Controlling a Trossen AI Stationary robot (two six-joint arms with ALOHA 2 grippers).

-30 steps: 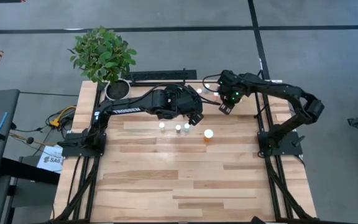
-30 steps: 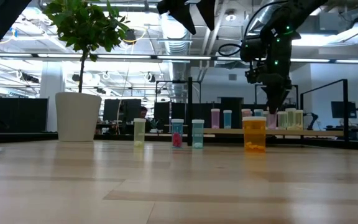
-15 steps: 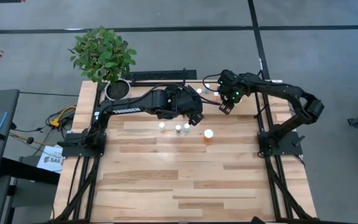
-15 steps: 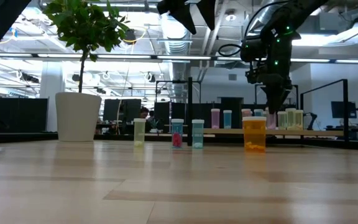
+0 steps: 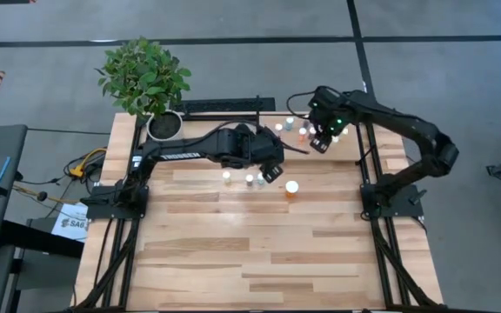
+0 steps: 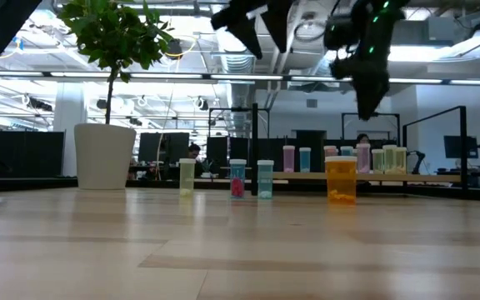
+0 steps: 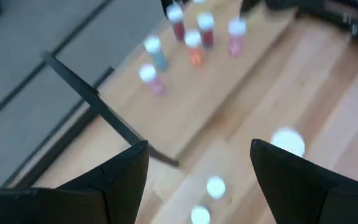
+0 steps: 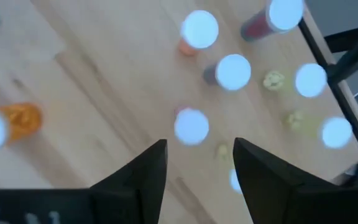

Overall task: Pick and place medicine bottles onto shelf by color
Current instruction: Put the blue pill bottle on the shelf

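Above the shelf [image 5: 320, 130] at the bench's far right corner, the right gripper [image 5: 322, 143] has risen, jaws parted and empty; its bottle [image 8: 191, 126] stands released among shelved ones; left gripper [image 5: 272, 170] hovers spread over three table bottles [image 5: 249, 179].

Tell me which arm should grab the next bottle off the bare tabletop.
Likely the left. Its open left gripper hangs beside the three small white-capped bottles standing in a row on the plank table. The right gripper, empty with fingers apart, sits over the black-framed light-wood shelf.
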